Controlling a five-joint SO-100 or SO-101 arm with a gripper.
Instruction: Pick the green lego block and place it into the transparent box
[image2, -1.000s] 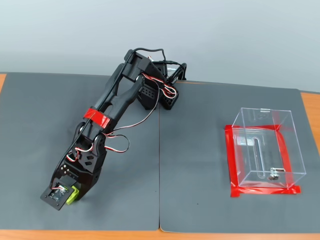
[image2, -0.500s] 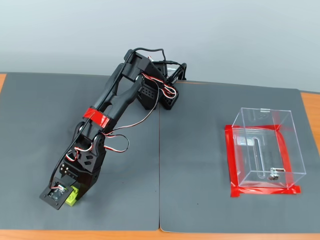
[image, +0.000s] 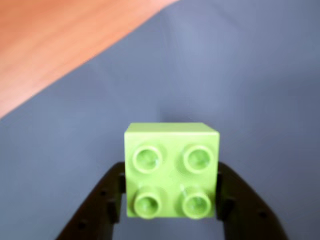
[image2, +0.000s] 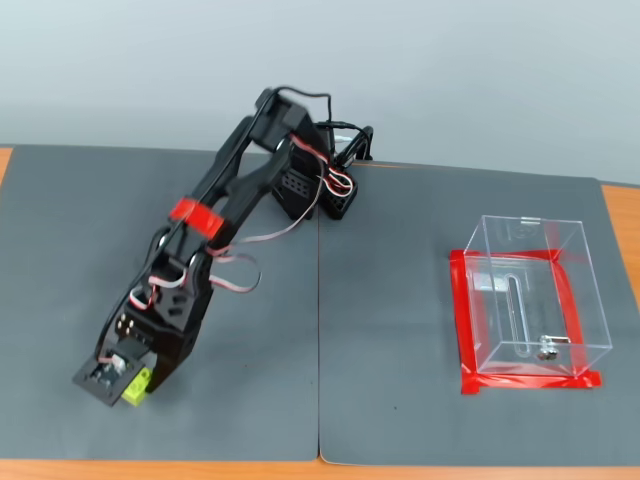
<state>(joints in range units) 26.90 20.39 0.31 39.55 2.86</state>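
Worktop: we see dark grey mats over orange wood.
Box: clear plastic rectangular box, red tape at its base, is our landmark.
Gripper: black two-finger gripper pinches the brick's sides.
Brick: small lime-green four-stud lego block, well left of the box in the fixed view.
Advice: we should lift straight, keeping the squeeze steady.

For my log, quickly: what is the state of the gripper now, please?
Gripper: closed on the green lego block, one finger on each side.
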